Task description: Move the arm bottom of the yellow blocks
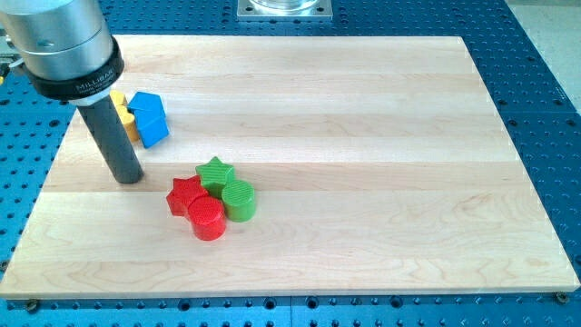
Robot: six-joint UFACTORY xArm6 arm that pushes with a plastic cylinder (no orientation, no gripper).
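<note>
wooden board (pixel 363 109) — my tip (pixel 128 178) below yellow blocks (pixel 121 113); tool state unknowable.

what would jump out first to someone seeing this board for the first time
The big dark rod at the view's upper left, my tip resting on the wooden board just below the yellow blocks, which it partly hides, with a blue block to their right. Next, the tight cluster near the middle: red star, red cylinder, green star and green cylinder.
</note>
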